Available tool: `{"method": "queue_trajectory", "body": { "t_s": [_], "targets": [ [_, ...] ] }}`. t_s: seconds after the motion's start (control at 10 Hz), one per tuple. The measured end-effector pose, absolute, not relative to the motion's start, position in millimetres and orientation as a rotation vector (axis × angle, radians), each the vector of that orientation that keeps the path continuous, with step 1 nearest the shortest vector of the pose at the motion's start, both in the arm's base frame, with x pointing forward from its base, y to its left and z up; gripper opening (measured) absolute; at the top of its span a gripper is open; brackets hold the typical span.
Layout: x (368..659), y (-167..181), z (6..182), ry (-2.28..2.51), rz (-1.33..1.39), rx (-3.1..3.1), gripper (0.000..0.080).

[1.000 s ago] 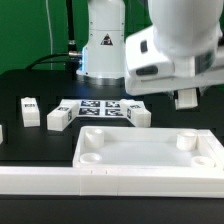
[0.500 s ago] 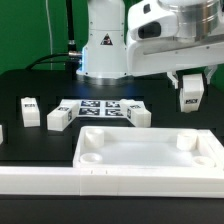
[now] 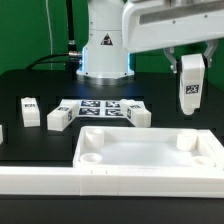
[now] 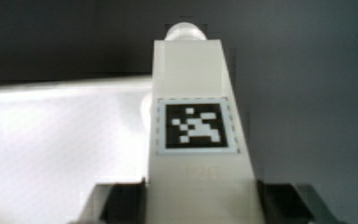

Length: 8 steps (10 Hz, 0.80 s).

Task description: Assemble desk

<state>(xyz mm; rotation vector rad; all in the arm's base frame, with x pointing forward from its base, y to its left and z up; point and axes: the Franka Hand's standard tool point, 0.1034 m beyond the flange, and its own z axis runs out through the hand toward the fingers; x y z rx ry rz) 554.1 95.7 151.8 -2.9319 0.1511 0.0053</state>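
Note:
The desk top (image 3: 150, 160), a large white slab with a raised rim and round corner sockets, lies at the front of the black table. My gripper (image 3: 189, 62) is shut on a white square post leg (image 3: 189, 84) with a black-and-white tag. The leg hangs upright in the air above the slab's far corner at the exterior view's right. In the wrist view the leg (image 4: 199, 110) runs straight out between my fingers (image 4: 123, 205), over the white slab (image 4: 60, 130). Three more legs lie on the table: one (image 3: 29, 111), another (image 3: 58, 119) and a third (image 3: 140, 116).
The marker board (image 3: 98, 107) lies flat behind the slab in the middle. A long white rail (image 3: 40, 183) runs along the front edge at the exterior view's left. The robot base (image 3: 103, 50) stands at the back. A small white piece (image 3: 2, 132) shows at the left edge.
My gripper has risen with the leg in it. The leg, low near the slab's far corner a second ago, now hangs higher and fully in sight.

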Motion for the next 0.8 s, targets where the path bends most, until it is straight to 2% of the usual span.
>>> {"method": "queue_trajectory", "body": {
  "t_s": [0.5,0.8],
  "targets": [
    [560.3,96.0,143.6,0.109,-0.440,-2.959,0.0289],
    [582.1,80.1,154.5,-0.205,-0.498,-3.021,0.0289]
  ]
}}
